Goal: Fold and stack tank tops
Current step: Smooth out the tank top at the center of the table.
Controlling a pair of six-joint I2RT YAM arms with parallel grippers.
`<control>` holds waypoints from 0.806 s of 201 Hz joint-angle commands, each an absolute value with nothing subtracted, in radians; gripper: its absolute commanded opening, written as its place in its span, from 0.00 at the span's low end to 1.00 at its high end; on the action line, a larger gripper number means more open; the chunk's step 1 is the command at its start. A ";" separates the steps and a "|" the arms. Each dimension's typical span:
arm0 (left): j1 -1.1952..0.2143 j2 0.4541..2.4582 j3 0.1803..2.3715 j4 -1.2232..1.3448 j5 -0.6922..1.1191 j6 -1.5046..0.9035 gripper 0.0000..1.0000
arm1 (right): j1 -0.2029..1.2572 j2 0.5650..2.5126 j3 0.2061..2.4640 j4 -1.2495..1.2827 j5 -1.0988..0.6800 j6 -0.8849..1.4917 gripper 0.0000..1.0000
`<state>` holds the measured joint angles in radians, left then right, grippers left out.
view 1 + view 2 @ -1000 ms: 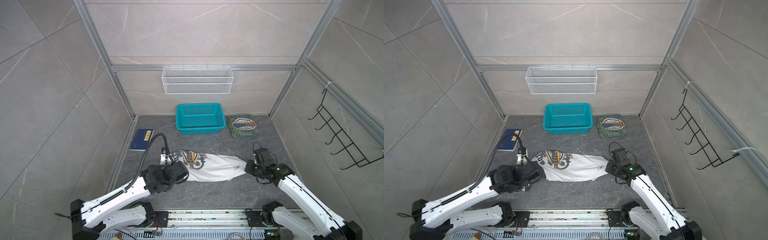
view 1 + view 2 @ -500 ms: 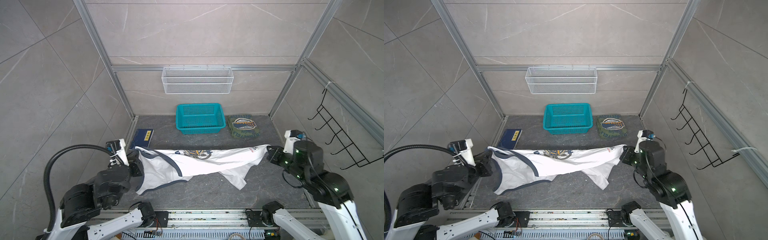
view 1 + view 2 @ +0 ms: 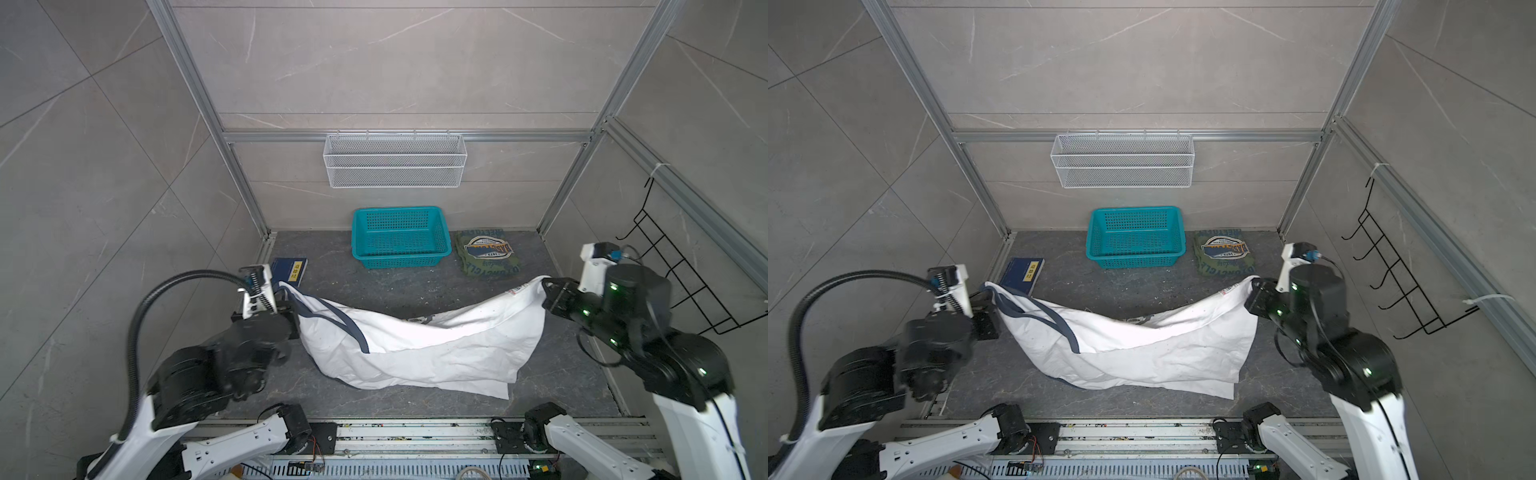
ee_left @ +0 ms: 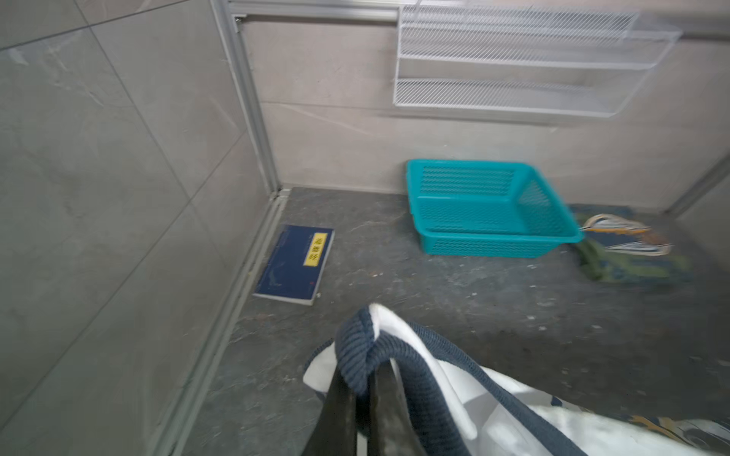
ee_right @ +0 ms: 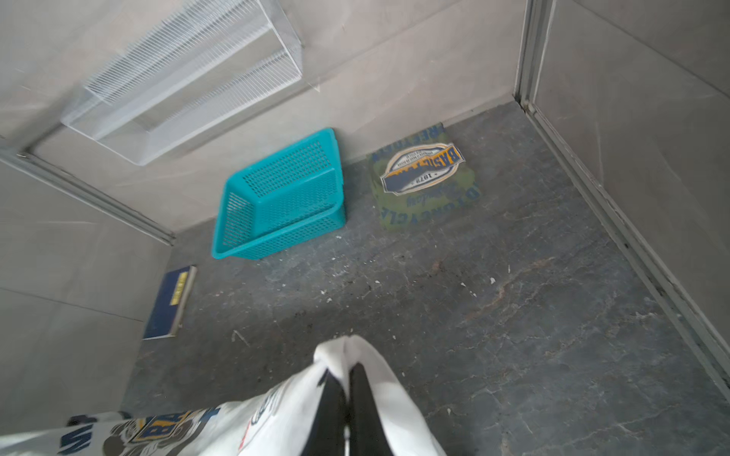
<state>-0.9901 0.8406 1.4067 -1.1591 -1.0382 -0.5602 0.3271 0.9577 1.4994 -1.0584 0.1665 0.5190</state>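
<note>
The white tank top hangs lifted between the two arms, its long axis running side to side, roughly parallel to the front edge of the worktop. The middle sags and the lower part trails on the surface toward the front edge.

The left claw is clenched on the navy ribbed trim at the strap end, and the left wrist view shows that trim pinched between the closed fingers. The right claw is clenched on a white corner at the hem end; the right wrist view shows cloth bunched over both sides of the closed tips.

So the cloth lies inward from each claw, strap end left and hem end right, with slack between them. Laying it flat likely calls for both arms to draw apart and lower together.

The olive tank top sits folded, badge up, near the back right corner of the worktop. It is just behind the right claw, so the right arm is the nearer one for stacking.

A teal basket stands at the middle of the back edge, just beside the olive shirt and well apart from the white one. A blue book lies by the left edge, close behind the left claw, and the strap end could brush it. The bare strip between the cloth and the basket looks free for spreading.
</note>
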 commanded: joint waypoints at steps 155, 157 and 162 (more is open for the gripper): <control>-0.450 0.687 1.325 -0.792 -0.442 -0.354 0.00 | 0.271 0.944 1.470 -0.865 -0.003 0.420 0.00; -0.450 0.681 1.330 -0.795 -0.434 -0.350 0.00 | 0.271 0.936 1.477 -0.869 -0.005 0.419 0.00; -0.451 0.665 1.351 -0.804 -0.414 -0.341 0.00 | 0.271 0.918 1.499 -0.882 -0.009 0.418 0.00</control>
